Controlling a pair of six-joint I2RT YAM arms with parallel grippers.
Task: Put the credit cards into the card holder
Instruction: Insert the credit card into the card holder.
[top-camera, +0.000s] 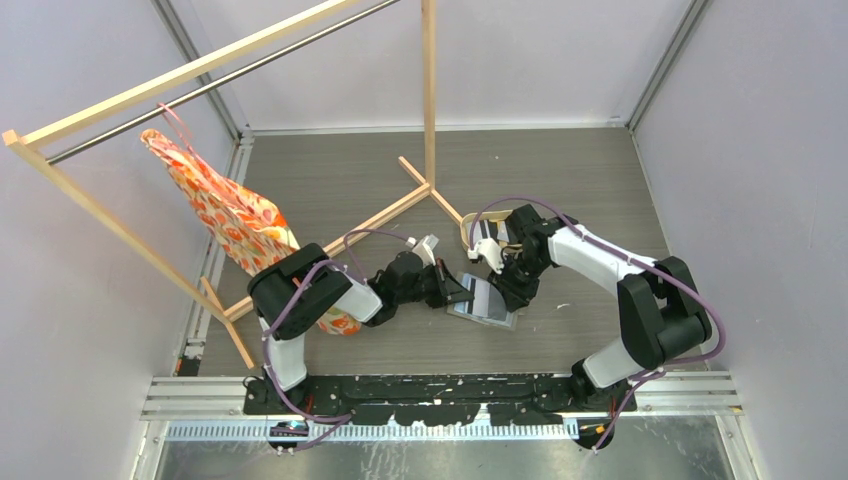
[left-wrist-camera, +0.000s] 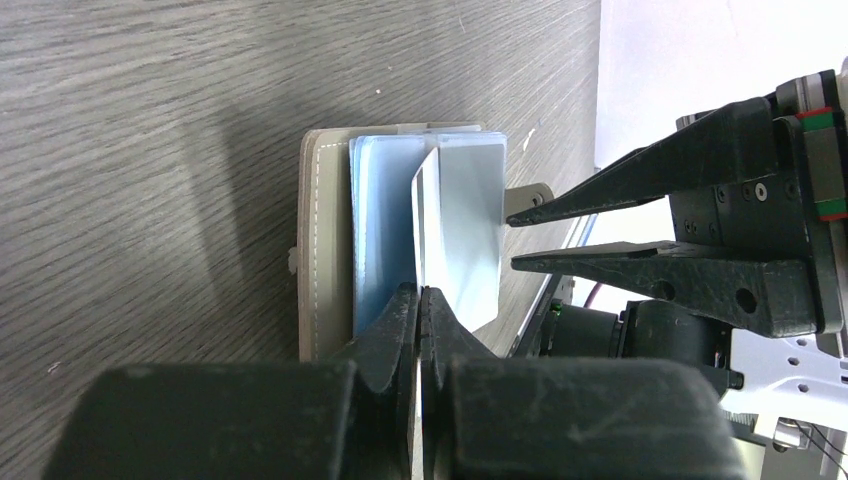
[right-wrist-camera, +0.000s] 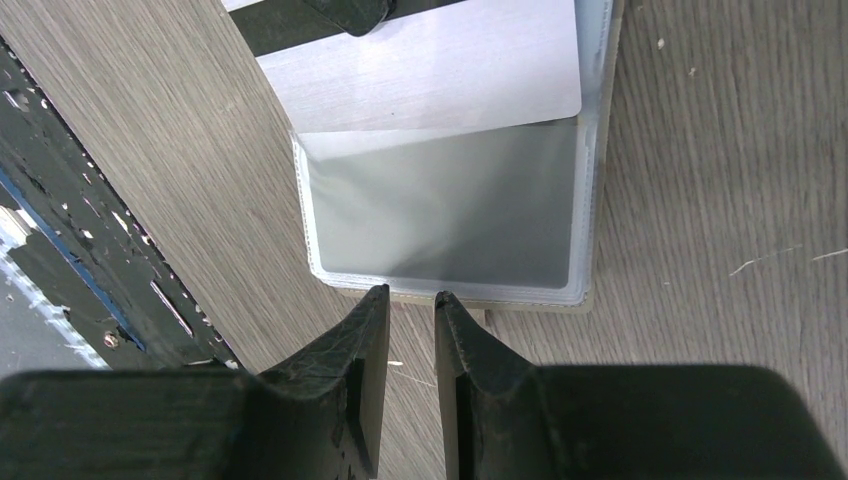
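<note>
The grey-taupe card holder (top-camera: 492, 304) lies open on the table between both grippers, its clear plastic sleeves up (right-wrist-camera: 440, 210); it also shows in the left wrist view (left-wrist-camera: 325, 250). My left gripper (top-camera: 456, 290) is shut on a whitish credit card (left-wrist-camera: 427, 215) held almost edge-on over the sleeves. In the right wrist view this card (right-wrist-camera: 430, 80) has its far end at the mouth of a sleeve. My right gripper (right-wrist-camera: 410, 295) sits at the holder's opposite edge with a narrow gap between its fingers (left-wrist-camera: 600, 195) and nothing in them. Other cards are visible in the oval tray.
An oval light-wood tray (top-camera: 470, 232) lies just behind the right gripper. A wooden clothes rack (top-camera: 429, 100) with an orange patterned garment (top-camera: 235, 220) stands at the left and back. The black base rail (right-wrist-camera: 90, 260) runs along the near table edge.
</note>
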